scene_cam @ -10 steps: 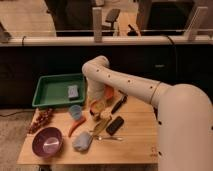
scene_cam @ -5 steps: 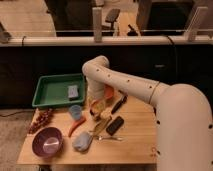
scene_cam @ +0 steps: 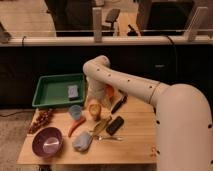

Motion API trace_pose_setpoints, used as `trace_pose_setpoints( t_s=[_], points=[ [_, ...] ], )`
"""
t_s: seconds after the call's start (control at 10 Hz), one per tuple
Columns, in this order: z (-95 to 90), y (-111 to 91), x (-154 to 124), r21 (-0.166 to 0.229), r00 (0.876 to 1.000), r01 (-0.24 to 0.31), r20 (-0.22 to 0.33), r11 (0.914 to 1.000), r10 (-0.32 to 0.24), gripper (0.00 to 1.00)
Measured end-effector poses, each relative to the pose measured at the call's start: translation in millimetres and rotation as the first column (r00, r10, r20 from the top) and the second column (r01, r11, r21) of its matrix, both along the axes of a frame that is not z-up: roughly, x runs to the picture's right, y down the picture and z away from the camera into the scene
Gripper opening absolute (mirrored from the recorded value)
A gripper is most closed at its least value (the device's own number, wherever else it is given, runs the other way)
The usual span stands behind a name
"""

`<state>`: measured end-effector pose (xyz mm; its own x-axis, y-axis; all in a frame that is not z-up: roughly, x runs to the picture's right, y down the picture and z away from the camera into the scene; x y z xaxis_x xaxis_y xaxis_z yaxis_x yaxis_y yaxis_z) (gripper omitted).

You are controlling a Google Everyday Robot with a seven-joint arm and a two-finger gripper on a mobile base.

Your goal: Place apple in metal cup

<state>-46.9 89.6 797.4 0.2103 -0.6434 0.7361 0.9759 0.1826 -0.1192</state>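
End effector (scene_cam: pixel 94 101) is positioned directly above the small round yellow-orange apple (scene_cam: pixel 94 110), at 3 o'clock of the light blue plastic cup (scene_cam: pixel 75 111), presumably for a vertical drop. Its grip state cannot be told. The short shiny steel cup cannot be made out beneath.

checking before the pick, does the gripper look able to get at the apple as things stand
Probably yes: the gripper sits right above the apple, with nothing seen between them. The light blue cup and the black tool on either side stand apart from it.
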Motion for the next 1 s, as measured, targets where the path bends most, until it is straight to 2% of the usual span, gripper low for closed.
trace_pose_setpoints(
  t_s=[0.4,1.0],
  points=[
    [-0.8,-2.1,1.4,-0.002,1.000,-0.004,0.003,1.0000,0.004,0.80],
    [-4.7,-9.1,-1.2,0.002,0.999,-0.020,0.042,0.9998,0.020,0.80]
  ],
)
